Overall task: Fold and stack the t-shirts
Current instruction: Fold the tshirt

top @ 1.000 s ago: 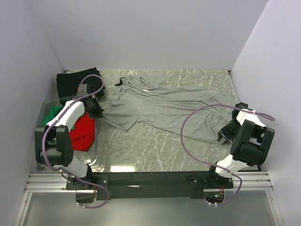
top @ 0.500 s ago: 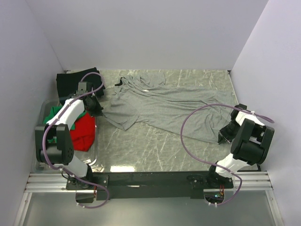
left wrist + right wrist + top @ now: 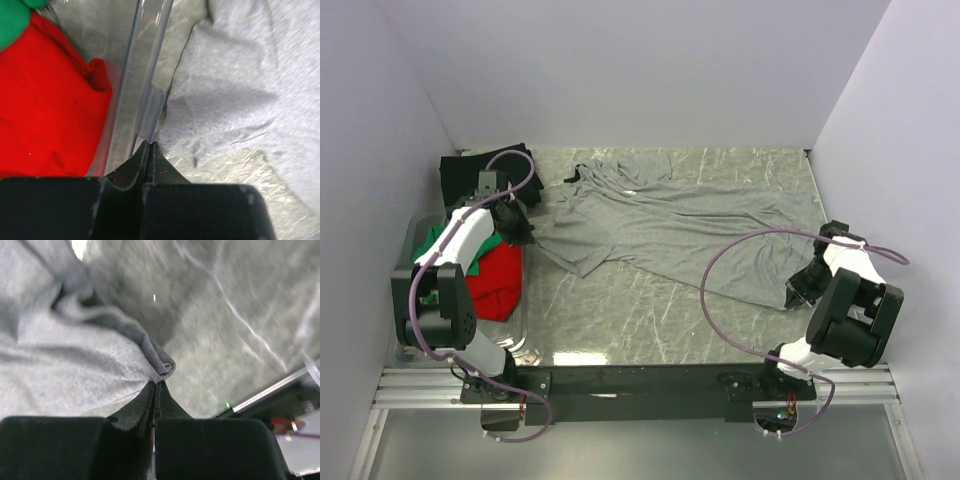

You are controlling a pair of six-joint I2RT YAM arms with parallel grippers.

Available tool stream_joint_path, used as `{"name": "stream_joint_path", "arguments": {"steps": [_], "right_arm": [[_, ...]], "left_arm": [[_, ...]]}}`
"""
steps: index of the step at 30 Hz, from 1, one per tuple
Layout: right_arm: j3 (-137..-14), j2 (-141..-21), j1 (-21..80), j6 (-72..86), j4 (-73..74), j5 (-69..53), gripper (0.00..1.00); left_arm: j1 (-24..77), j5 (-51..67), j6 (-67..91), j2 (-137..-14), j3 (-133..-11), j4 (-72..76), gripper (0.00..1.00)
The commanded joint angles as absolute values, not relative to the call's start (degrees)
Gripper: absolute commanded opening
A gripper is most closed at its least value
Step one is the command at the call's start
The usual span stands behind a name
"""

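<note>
Grey t-shirt [image 3: 670,225] hem — newly in grip of right tool [image 3: 156,385]

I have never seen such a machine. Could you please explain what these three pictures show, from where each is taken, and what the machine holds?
These are two robot arms fixed at the near edge of a table. The wide picture looks down from above and behind them. The other two come from a camera on each wrist, so the dark shapes at the bottom are that arm's own fingers. A large grey shirt lies spread and wrinkled on the table. The left gripper is closed on its edge beside a clear bin; the right gripper pinches a bunched corner on the other side. A red shirt and a green shirt lie in the bin, and a black shirt lies behind it.
</note>
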State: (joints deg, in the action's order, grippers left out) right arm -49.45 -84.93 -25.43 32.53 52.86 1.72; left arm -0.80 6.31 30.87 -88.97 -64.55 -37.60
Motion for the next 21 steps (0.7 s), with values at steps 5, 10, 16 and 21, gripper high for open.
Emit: {"name": "stream_joint_path", "arguments": {"steps": [5, 10, 16, 21], "right_arm": [[-54.93, -78.58, -25.49, 32.61, 67.75, 3.34, 0.0], [-53.88, -73.75, -25.05, 32.43, 73.47, 2.29, 0.0], [-52.29, -68.57, -23.38, 31.73, 77.96, 0.97, 0.0], [-52.3, -66.54, -21.54, 32.25, 79.8, 0.79, 0.0]], "left_arm": [[-1.49, 8.61, 31.64, -85.17, -70.66, -38.58, 0.0], [-1.49, 9.22, 32.08, -83.32, -71.63, -39.81, 0.0], [-1.49, 9.49, 32.34, -79.81, -72.51, -41.83, 0.0], [-1.49, 9.49, 32.08, -77.26, -74.61, -45.08, 0.0]]}}
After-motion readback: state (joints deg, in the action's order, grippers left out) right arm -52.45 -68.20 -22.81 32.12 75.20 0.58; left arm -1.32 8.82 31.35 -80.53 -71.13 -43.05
